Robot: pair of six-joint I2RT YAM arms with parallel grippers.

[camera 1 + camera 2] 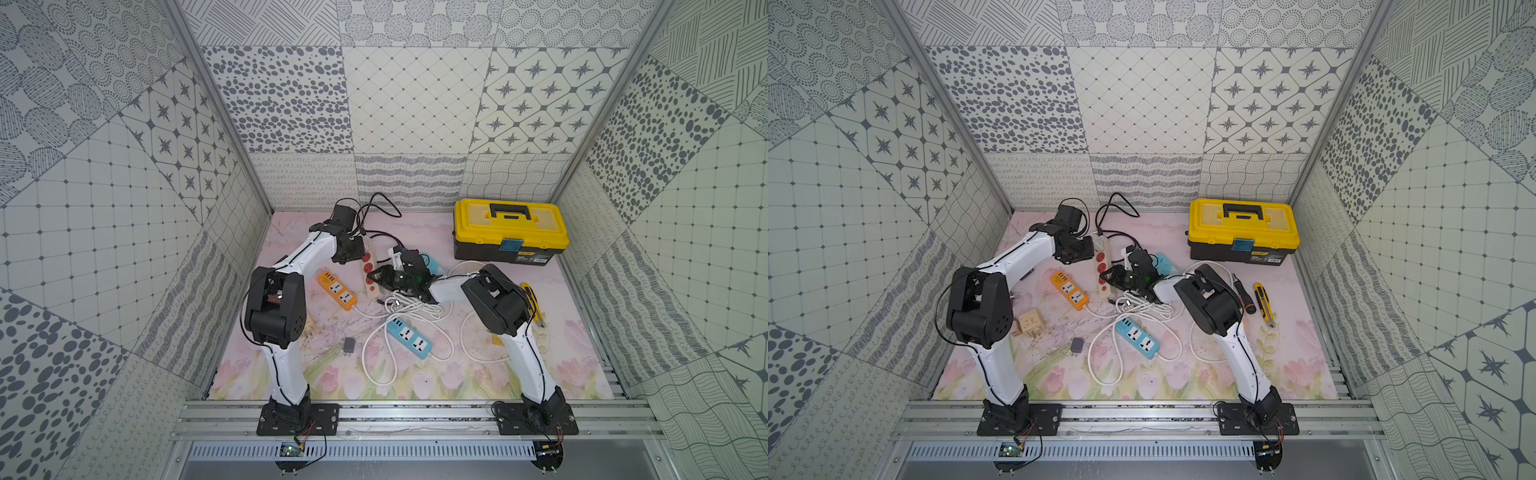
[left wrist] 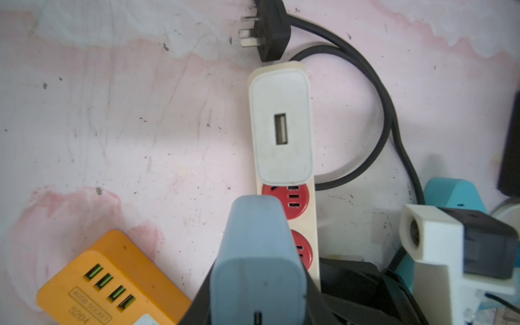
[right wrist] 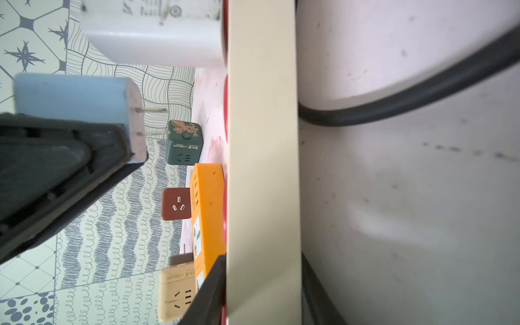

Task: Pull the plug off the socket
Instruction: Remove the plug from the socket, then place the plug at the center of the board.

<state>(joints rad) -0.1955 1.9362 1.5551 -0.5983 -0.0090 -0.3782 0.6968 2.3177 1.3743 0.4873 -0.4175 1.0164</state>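
1. The pulling looks done. The blue plug (image 2: pixel 256 253) is out of the power strip (image 3: pixel 261 140). Its two metal pins (image 3: pixel 153 110) stick out in the air and touch nothing.
2. The left gripper (image 1: pixel 353 251) is squeezed on the blue plug. It holds the plug just above the strip's red holes (image 2: pixel 295 199).
3. The right gripper (image 1: pixel 380 276) is clamped on the power strip and holds it on the table (image 2: pixel 112 112).
4. I think what is left is small: move the plug away, put it down and let go.
5. A white charger (image 2: pixel 281 126) sits plugged in at the far end of the strip.
6. The blue plug is a small block with round corners. The face with the pins is white, and the pins look straight.
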